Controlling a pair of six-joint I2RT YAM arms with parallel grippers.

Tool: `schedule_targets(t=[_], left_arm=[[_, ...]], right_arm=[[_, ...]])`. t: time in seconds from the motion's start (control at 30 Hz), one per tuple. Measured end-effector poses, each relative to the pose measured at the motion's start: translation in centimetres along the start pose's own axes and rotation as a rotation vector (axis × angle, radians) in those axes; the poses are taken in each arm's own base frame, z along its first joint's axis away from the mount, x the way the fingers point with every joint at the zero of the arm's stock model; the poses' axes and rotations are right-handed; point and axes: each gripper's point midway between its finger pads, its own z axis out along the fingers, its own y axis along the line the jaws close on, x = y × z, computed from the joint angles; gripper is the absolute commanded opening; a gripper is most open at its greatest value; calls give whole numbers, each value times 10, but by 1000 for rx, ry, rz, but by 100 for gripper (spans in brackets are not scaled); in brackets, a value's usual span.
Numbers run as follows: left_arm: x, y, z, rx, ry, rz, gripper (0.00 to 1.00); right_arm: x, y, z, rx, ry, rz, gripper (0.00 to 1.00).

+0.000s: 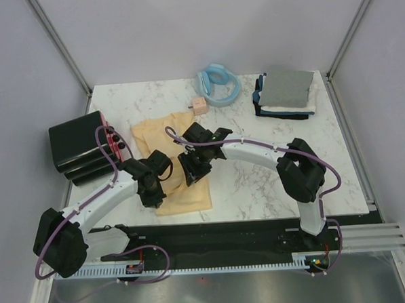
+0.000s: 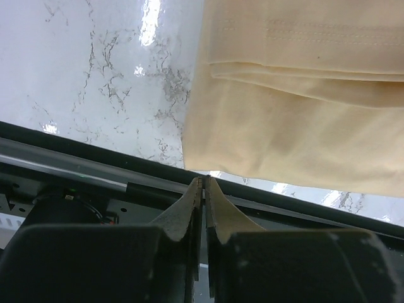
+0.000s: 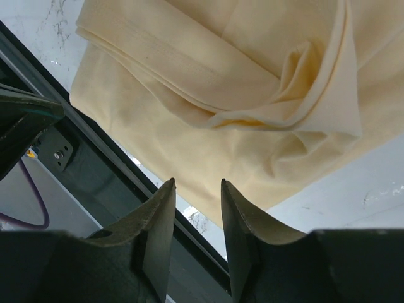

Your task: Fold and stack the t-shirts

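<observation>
A large pale yellow-cream t-shirt [image 1: 168, 143] lies partly folded on the marble table, reaching the near edge. It also shows in the left wrist view [image 2: 297, 126] and the right wrist view [image 3: 208, 82], with loose folds. My left gripper [image 1: 152, 193] is shut and empty [image 2: 204, 181], hovering at the shirt's near left corner without touching it. My right gripper [image 1: 191, 174] is open and empty [image 3: 196, 184] above the shirt's near edge. A stack of folded t-shirts [image 1: 286, 93], grey over white over dark navy, sits at the back right.
A black box with a pink-red side [image 1: 83, 147] stands at the left edge. A light blue ring-shaped thing [image 1: 218, 84] and a small peach cube [image 1: 199, 105] lie at the back. The black rail [image 1: 247, 224] runs along the table's near edge.
</observation>
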Motion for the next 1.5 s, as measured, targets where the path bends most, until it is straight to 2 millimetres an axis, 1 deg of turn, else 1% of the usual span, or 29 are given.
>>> schedule_targets(t=[0.13, 0.23, 0.37, 0.5, 0.7, 0.83, 0.9, 1.1, 1.17, 1.37, 1.43, 1.5], left_arm=[[4, 3, 4, 5, 2, -1, 7], [6, 3, 7, 5, 6, -1, 7], [6, -1, 8, 24, 8, -3, 6], [2, -7, 9, 45, -3, -7, 6], [-1, -17, 19, 27, 19, -2, 2], [-2, -22, 26, 25, 28, 0, 2], [-2, -25, 27, 33, 32, -1, 2], [-2, -31, 34, 45, 39, -1, 2], [1, -30, 39, 46, 50, 0, 2], [12, -24, 50, 34, 78, 4, 2], [13, -24, 51, 36, 82, 5, 2], [13, -24, 52, 38, 85, 9, 2]], right_arm=[[-2, 3, 8, -21, 12, 7, 41], [-5, 10, 9, -41, 14, 12, 41], [-10, 21, 10, -76, 2, 10, 40], [-11, 23, 18, -98, 9, 23, 39], [-2, 13, 41, -92, 62, 51, 39], [-2, 10, 47, -83, 67, 50, 38], [-7, 10, 48, -77, 57, 42, 37], [-30, 6, 51, -38, -5, 6, 36], [-34, 3, 54, -22, -18, 0, 36], [-38, -20, 68, 44, -24, 5, 34], [-40, -25, 69, 54, -28, 11, 34], [-48, -30, 67, 73, -51, 10, 33]])
